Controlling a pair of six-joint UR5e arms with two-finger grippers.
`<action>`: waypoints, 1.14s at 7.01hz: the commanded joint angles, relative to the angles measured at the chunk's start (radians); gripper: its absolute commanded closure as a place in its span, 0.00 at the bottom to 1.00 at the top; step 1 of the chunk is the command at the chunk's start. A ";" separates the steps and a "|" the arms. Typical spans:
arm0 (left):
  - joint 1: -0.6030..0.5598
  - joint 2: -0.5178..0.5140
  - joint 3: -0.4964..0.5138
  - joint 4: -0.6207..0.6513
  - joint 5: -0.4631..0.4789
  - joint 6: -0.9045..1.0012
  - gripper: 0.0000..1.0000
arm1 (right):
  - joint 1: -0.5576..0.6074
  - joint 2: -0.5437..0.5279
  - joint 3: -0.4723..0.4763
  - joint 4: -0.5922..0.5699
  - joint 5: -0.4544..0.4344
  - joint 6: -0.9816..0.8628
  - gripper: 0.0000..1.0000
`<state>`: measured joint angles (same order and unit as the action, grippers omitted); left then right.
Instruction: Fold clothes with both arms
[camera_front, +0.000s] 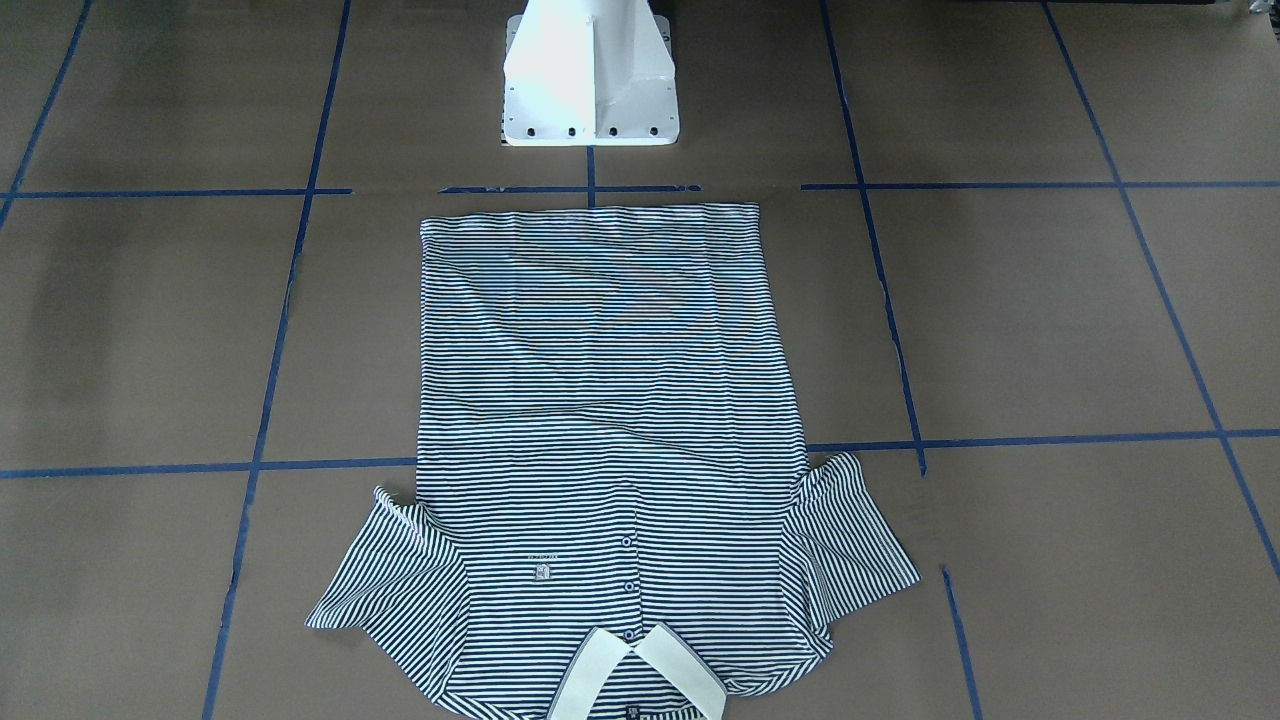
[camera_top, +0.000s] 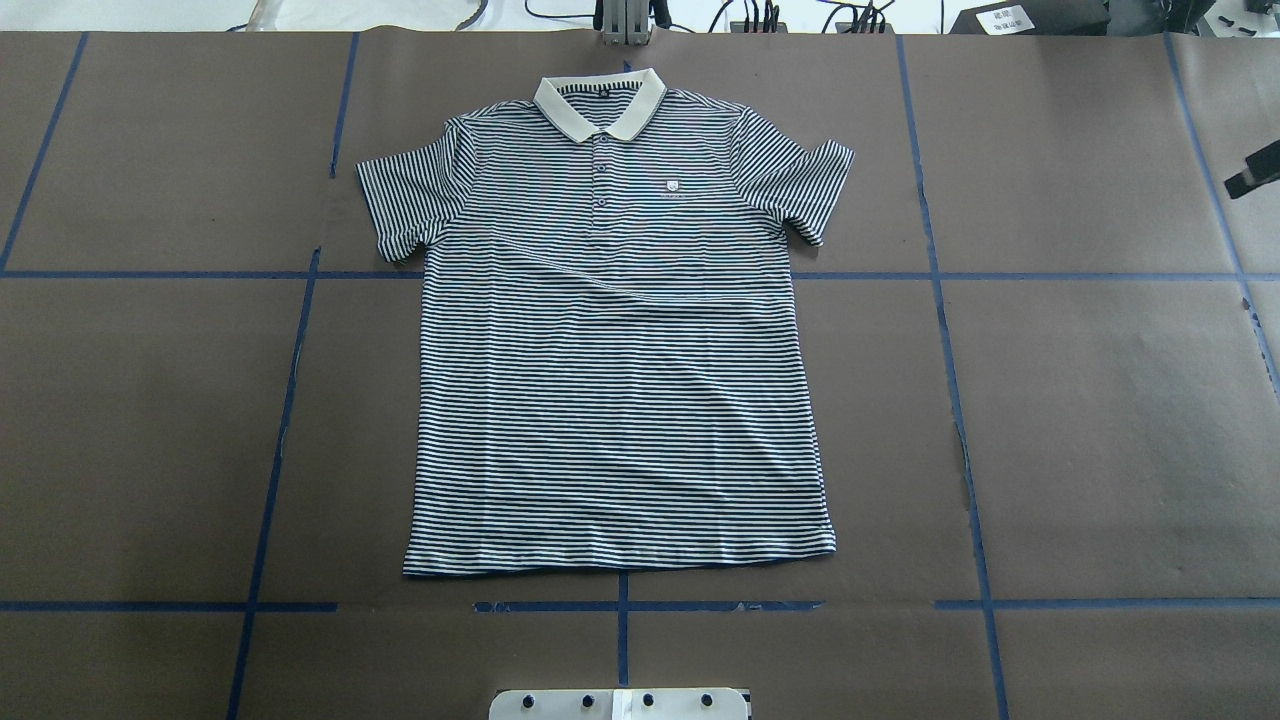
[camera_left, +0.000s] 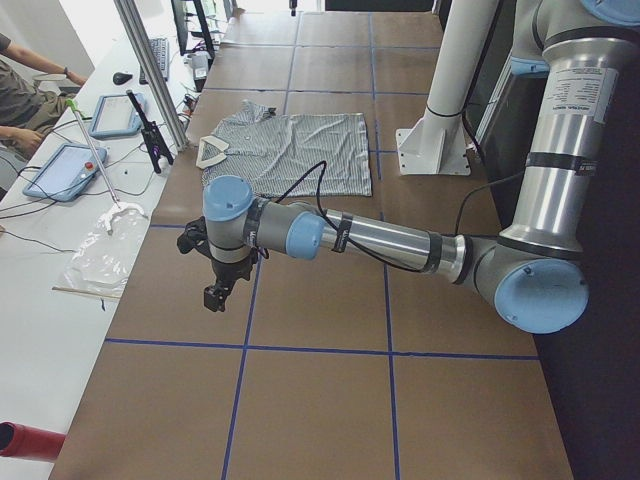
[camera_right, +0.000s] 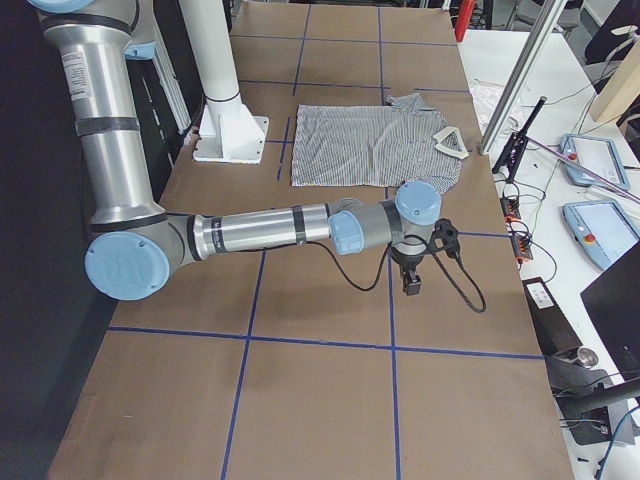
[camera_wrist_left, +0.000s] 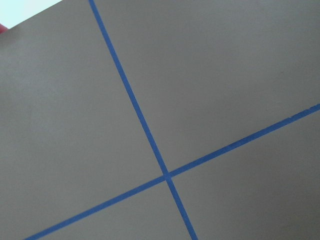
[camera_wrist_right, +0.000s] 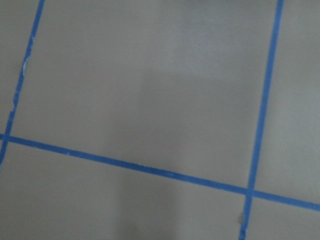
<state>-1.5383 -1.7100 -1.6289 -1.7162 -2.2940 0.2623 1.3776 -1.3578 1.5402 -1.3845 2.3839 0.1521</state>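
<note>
The striped polo shirt (camera_top: 620, 380) lies flat and face up in the middle of the table, with its collar (camera_top: 600, 105) at the far side and its hem towards the robot base. It also shows in the front view (camera_front: 610, 400) and both side views (camera_left: 290, 145) (camera_right: 370, 145). My left gripper (camera_left: 215, 297) hangs over bare table well to the left of the shirt. My right gripper (camera_right: 412, 285) hangs over bare table well to its right, and only a black sliver (camera_top: 1255, 168) of it shows overhead. I cannot tell whether either is open or shut. Both wrist views show only table.
The brown table carries a grid of blue tape lines (camera_top: 940, 275). The white pedestal base (camera_front: 590, 90) stands just behind the shirt's hem. An operators' desk with tablets (camera_left: 65, 170) (camera_right: 590, 160) and cables runs along the table's far edge.
</note>
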 joint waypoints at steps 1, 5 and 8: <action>0.007 -0.025 0.007 -0.060 -0.001 -0.015 0.00 | -0.101 0.133 -0.145 0.201 -0.011 0.288 0.00; 0.046 -0.048 0.006 -0.063 0.002 -0.135 0.00 | -0.391 0.431 -0.429 0.513 -0.321 0.685 0.01; 0.046 -0.060 0.011 -0.069 0.001 -0.143 0.00 | -0.462 0.552 -0.675 0.683 -0.429 0.689 0.01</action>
<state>-1.4927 -1.7654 -1.6204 -1.7848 -2.2931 0.1212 0.9446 -0.8438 0.9284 -0.7266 2.0022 0.8391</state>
